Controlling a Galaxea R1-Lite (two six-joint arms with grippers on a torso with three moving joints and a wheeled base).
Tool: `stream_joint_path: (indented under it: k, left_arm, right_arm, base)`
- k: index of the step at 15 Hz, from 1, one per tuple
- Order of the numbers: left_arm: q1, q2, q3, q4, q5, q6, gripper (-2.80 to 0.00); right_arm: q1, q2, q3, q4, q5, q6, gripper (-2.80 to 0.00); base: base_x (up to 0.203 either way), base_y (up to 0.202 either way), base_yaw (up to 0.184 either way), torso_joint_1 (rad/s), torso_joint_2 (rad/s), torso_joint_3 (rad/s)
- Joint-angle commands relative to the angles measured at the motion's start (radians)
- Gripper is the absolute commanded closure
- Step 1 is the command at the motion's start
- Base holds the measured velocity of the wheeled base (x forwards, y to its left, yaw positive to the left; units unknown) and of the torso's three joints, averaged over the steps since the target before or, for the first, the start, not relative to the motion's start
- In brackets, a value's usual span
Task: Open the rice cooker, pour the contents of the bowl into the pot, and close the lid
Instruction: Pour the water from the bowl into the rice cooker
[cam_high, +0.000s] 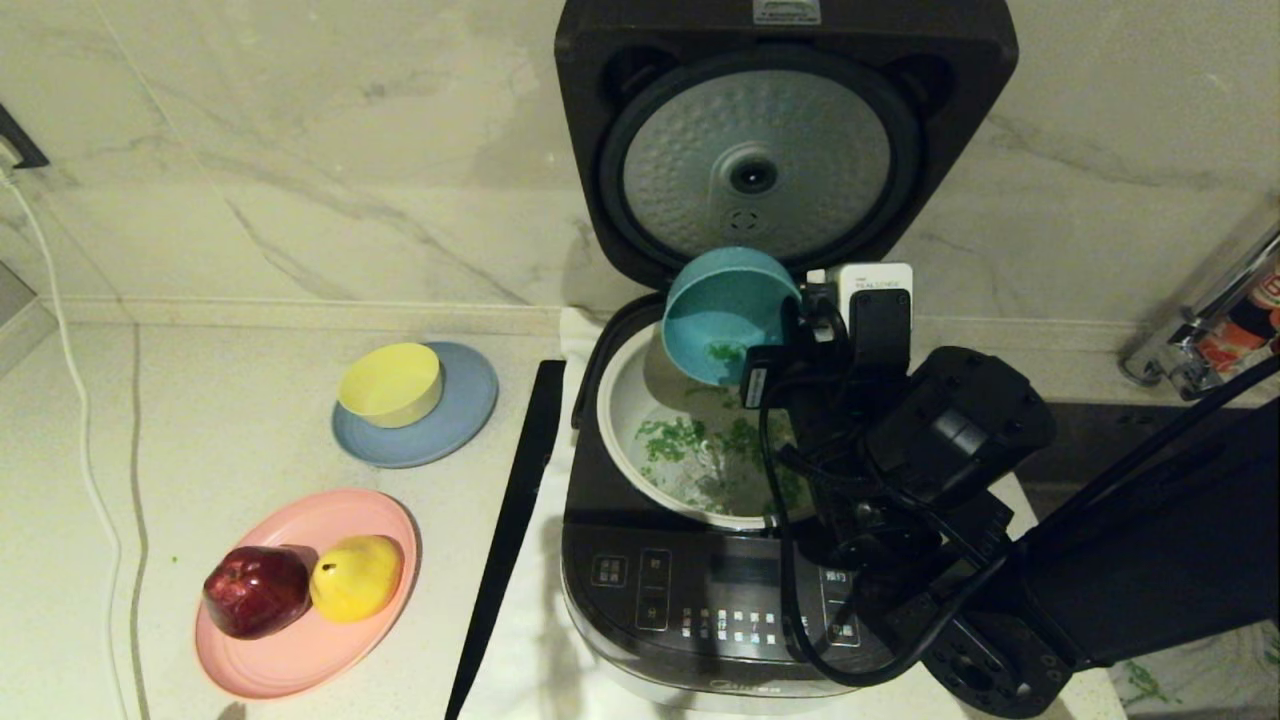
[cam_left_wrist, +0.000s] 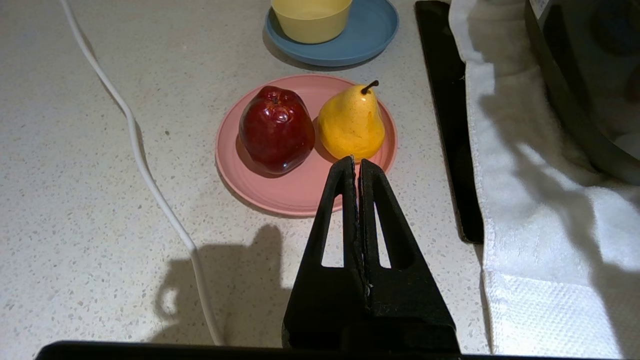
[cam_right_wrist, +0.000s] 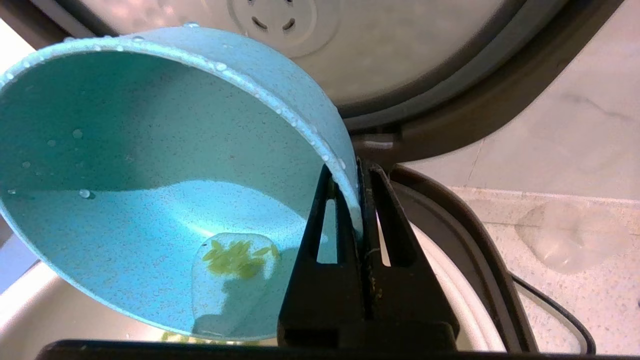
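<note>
Pouring's nearly wrapped up for us. Our right gripper (cam_right_wrist: 357, 172) is clenched on the rim of the small teal-blue speckled plastic bowl (cam_high: 728, 312), tipped on its side with its mouth facing down into the round white inner pot (cam_high: 630, 410), directly below. Most of the chopped green bits (cam_high: 672, 438) already sit in the pot; a small wet clump clings inside the bowl. Dark grey hinged lid (cam_high: 785, 140) stands upright behind, dimpled silver disc showing. Our left gripper (cam_left_wrist: 357, 165) is pressed shut, empty, parked over the countertop's left side near the pink plate (cam_left_wrist: 295, 192).
</note>
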Motion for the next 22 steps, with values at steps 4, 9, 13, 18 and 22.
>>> stream_joint_path:
  k: [4, 9, 13, 18, 22]
  left_arm:
    - [0.0, -0.003, 0.009, 0.0, 0.0, 0.0, 0.0]
    - [0.0, -0.003, 0.009, 0.001, 0.0, 0.0, 0.0]
    - [0.0, -0.003, 0.009, 0.0, 0.0, 0.001, 0.0]
    - [0.0, -0.003, 0.009, 0.0, 0.0, 0.0, 0.0]
    - [0.0, -0.003, 0.009, 0.0, 0.0, 0.001, 0.0]
  right_arm:
    - [-0.005, -0.04, -0.027, -0.009, 0.001, -0.013, 0.0]
    - [-0.005, -0.001, -0.006, -0.009, 0.001, 0.0, 0.0]
    - [0.001, -0.044, -0.002, -0.009, 0.001, -0.007, 0.0]
    - [0.001, -0.043, -0.008, -0.009, -0.001, -0.017, 0.0]
    - [0.002, -0.149, -0.041, 0.035, -0.015, -0.056, 0.0]
  base:
    - [0.0, 0.0, 0.0, 0.0, 0.0, 0.0]
    - [0.0, 0.0, 0.0, 0.0, 0.0, 0.0]
    - [0.0, 0.0, 0.0, 0.0, 0.0, 0.0]
    - [0.0, 0.0, 0.0, 0.0, 0.0, 0.0]
    - [0.0, 0.0, 0.0, 0.0, 0.0, 0.0]
